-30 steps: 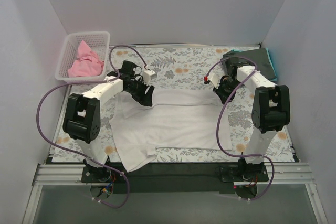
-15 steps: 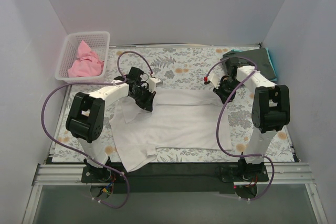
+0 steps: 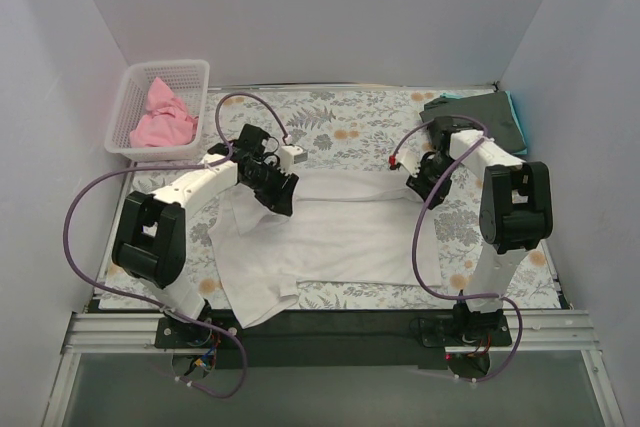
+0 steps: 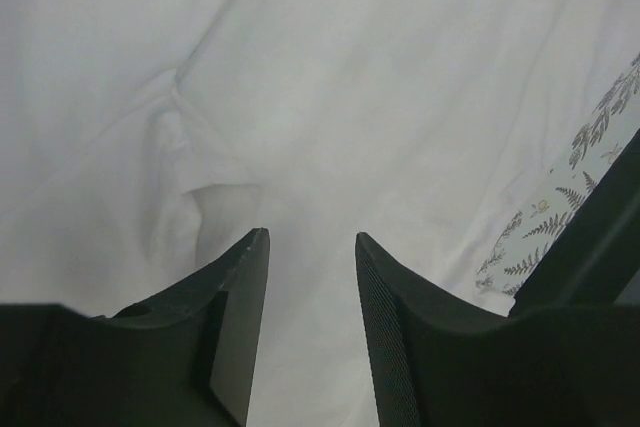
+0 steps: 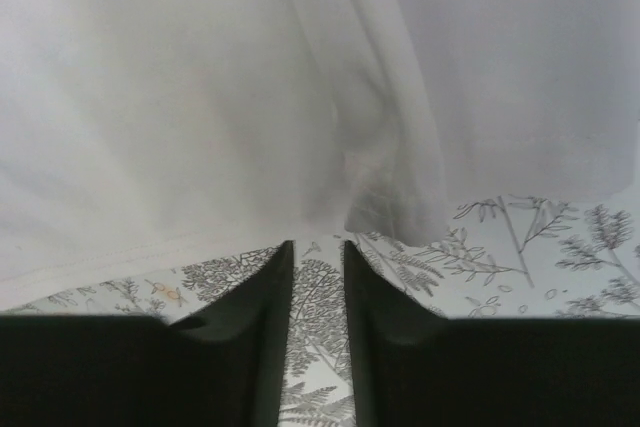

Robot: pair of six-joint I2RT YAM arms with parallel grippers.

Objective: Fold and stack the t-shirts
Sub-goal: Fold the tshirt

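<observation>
Over white t-shirt (image 3: 340,232), left jaws parted, right jaws ajar beside edge (both empty)

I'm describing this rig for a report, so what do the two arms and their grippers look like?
The left arm and right arm have white links, bulky black joints and a looping purple cable each. The left gripper and right gripper each have two dark wedge-shaped fingers.

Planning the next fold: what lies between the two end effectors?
The white shirt: its far edge runs from the left end effector to the right end effector, shown in the top view.
</observation>
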